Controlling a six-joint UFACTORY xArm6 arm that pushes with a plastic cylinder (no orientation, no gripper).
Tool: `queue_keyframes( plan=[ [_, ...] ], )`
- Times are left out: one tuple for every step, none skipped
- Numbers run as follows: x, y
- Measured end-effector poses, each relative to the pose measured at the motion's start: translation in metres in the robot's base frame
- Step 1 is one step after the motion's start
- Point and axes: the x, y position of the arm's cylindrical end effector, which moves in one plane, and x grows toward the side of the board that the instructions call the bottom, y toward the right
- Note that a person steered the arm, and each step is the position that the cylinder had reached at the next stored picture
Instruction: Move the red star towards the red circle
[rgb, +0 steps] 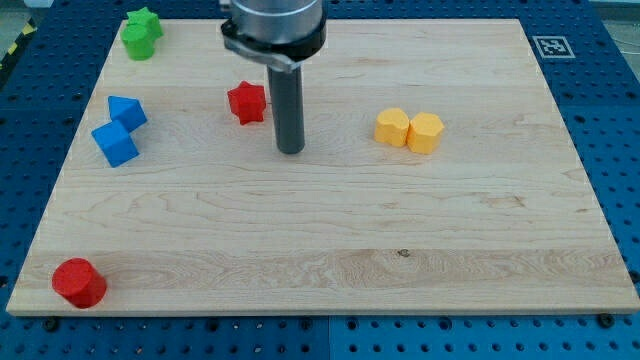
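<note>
The red star lies on the wooden board in the upper middle-left. The red circle stands at the board's bottom left corner, far from the star. My tip rests on the board just right of and slightly below the red star, with a small gap between them. The rod rises straight up from the tip to the arm's head at the view's top.
Two blue blocks sit at the left, touching each other. Two green blocks sit at the top left corner. Two yellow blocks sit side by side right of my tip. The board ends on a blue pegboard.
</note>
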Motion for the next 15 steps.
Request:
queue_keyframes(
  plan=[
    [-0.031,0.009],
    [-0.068,0.007],
    [-0.095,-0.009],
    [-0.091,-0.037],
    [-0.078,-0.052],
    [-0.069,-0.059],
    [-0.061,-0.059],
    [-0.050,-0.059],
    [-0.042,-0.061],
    [-0.031,-0.062],
    [-0.019,-0.062],
    [-0.009,-0.062],
    [-0.007,-0.062],
    [-0.001,-0.062],
    [0.004,-0.062]
  ],
)
